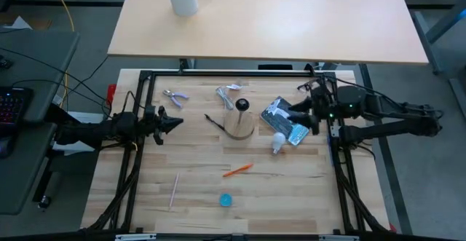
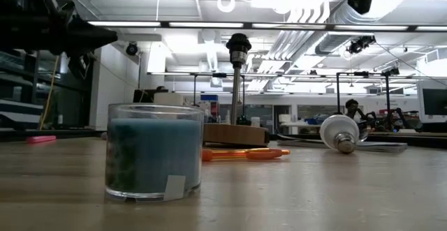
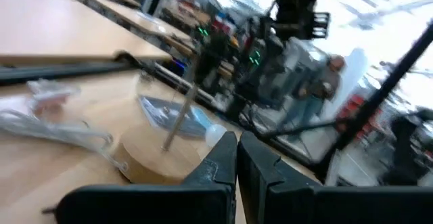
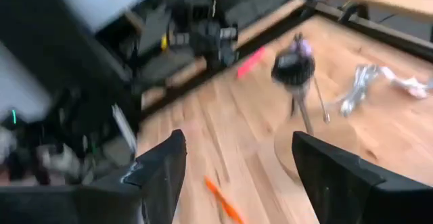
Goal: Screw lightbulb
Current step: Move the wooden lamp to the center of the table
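Observation:
The lightbulb [image 1: 277,142] [image 2: 340,132], small and white with a grey screw base, lies on its side on the table next to a blue and black packet [image 1: 284,120]. Left of it stands a round wooden base [image 1: 239,127] with a black socket [image 1: 242,105] [image 4: 293,68] on an upright stem. My right gripper [image 1: 300,114] [image 4: 237,173] hovers open above the packet, right of the socket, with nothing between its fingers. My left gripper [image 1: 173,122] [image 3: 237,158] is shut and level at the table's left, pointing toward the wooden base.
An orange pen [image 1: 238,170] lies near the middle. A blue candle jar [image 1: 226,199] [image 2: 154,151] stands toward the near edge, with a pink stick [image 1: 174,190] left of it. Pliers [image 1: 175,95] and a clear wrapper [image 1: 229,94] lie at the far side. A black frame [image 1: 218,73] rims the table.

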`<state>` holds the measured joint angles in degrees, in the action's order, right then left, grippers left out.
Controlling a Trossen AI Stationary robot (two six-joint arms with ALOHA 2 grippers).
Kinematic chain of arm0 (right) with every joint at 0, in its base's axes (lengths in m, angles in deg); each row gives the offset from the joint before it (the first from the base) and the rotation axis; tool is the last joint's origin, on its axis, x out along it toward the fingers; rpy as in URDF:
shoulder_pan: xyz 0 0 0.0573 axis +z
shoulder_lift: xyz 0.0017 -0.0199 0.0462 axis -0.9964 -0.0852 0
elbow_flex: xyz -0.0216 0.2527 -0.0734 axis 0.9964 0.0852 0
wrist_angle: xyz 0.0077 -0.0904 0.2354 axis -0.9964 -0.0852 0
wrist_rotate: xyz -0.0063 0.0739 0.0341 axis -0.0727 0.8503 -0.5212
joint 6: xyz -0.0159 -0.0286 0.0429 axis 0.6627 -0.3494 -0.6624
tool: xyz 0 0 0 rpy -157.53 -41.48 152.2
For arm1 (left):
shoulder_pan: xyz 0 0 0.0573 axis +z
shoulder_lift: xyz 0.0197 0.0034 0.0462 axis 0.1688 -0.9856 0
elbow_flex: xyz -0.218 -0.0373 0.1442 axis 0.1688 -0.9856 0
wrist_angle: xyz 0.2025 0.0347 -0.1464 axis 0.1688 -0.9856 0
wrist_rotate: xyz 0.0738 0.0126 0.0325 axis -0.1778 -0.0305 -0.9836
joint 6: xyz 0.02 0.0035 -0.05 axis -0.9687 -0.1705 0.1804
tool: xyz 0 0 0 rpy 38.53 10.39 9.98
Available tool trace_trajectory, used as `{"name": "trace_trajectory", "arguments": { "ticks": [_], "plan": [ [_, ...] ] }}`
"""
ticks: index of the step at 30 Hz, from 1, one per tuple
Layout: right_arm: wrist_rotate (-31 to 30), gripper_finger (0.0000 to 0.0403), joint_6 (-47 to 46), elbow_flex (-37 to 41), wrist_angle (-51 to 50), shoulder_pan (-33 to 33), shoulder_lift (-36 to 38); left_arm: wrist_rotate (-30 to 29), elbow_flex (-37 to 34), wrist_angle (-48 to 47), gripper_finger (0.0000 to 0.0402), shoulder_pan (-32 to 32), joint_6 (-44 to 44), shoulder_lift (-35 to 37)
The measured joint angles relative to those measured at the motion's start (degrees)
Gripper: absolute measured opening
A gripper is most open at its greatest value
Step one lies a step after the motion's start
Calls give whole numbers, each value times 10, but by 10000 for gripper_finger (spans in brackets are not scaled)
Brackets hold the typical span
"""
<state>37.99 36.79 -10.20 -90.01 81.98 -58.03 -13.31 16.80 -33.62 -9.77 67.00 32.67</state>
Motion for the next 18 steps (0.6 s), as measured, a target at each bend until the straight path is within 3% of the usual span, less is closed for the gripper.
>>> {"name": "trace_trajectory", "arguments": {
  "ticks": [6, 11, 13, 15, 18],
  "plan": [
    [-125, 261, -88, -41, 25, 0, -33, -80, 0, 214, 0, 0, 52, 0],
    [-140, 261, -116, -68, 11, 0, -45, -160, 1, 339, 0, 0, 20, -7],
    [-140, 261, -141, -77, -27, 0, -53, -184, 18, 332, 1, 2, 59, -23],
    [-122, 261, -170, -84, -82, -4, -66, -166, 50, 276, 4, 6, 100, -54],
    [-31, 261, -226, -85, -170, -18, -99, -124, 122, 167, 20, 11, 126, -130]
  ]
}}
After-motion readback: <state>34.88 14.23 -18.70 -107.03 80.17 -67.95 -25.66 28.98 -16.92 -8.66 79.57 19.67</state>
